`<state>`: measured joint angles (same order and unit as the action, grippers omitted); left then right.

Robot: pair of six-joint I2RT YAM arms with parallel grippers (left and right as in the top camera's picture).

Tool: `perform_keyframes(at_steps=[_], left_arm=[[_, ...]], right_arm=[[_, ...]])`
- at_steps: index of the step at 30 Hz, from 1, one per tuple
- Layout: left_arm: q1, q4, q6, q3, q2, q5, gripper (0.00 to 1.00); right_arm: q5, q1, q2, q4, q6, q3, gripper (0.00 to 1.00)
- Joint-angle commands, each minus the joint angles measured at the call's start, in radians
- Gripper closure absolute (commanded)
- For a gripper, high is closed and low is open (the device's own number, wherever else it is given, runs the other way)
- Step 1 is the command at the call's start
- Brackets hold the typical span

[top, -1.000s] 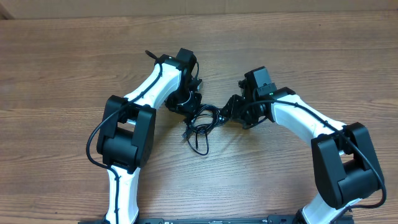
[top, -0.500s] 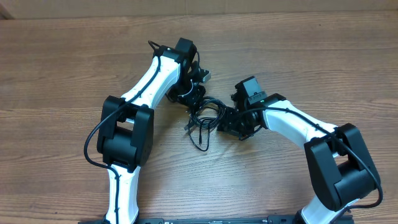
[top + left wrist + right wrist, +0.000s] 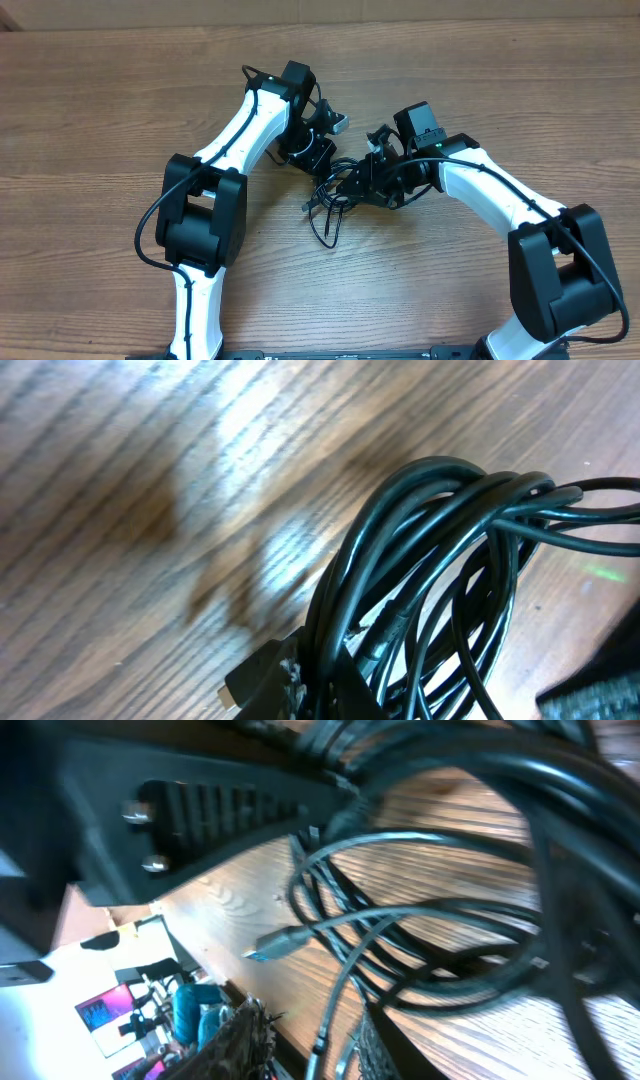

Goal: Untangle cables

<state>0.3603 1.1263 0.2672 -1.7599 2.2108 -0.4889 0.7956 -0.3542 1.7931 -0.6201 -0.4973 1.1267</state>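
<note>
**Overhead: two arms at one knot**

Left gripper (image 3: pixel 322 160) is pinched tight on the cables (image 3: pixel 328 205), which lie bunched between the arms. Right gripper (image 3: pixel 362 186) sits among the loops, its grip unclear. Draw apart slowly, left and right, easing off at any snag.

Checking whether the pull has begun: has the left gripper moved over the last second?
Yes. Against the grain of the table, the left gripper has shifted rightward in the overhead view and slightly toward the far edge, jaws shut on the cables.
</note>
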Motion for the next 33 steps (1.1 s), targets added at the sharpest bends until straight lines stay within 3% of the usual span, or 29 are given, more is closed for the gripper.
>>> perform_keyframes(at_steps=[1, 9, 13, 19, 23, 33], left_arm=[[0.000, 0.003, 0.033, -0.019, 0.007, -0.091, 0.96], [0.000, 0.029, 0.032, -0.015, 0.007, -0.212, 0.96], [0.002, 0.044, 0.027, -0.014, 0.007, -0.274, 0.96], [0.011, 0.048, 0.023, -0.014, 0.007, -0.351, 0.96], [0.015, 0.056, 0.017, -0.014, 0.007, -0.362, 0.96], [0.019, 0.078, 0.026, -0.014, 0.007, -0.481, 0.96]], right_arm=[[-0.013, -0.002, -0.026, 0.026, -0.035, 0.020, 0.71], [-0.326, -0.019, -0.024, 0.069, -0.321, 0.018, 0.71], [-0.418, -0.033, -0.018, 0.081, -0.409, 0.018, 0.63], [-0.440, -0.033, -0.016, 0.117, -0.420, 0.018, 0.64], [-0.459, -0.032, -0.016, 0.126, -0.426, 0.018, 0.76], [-0.475, -0.033, -0.016, 0.144, -0.446, 0.018, 0.75]])
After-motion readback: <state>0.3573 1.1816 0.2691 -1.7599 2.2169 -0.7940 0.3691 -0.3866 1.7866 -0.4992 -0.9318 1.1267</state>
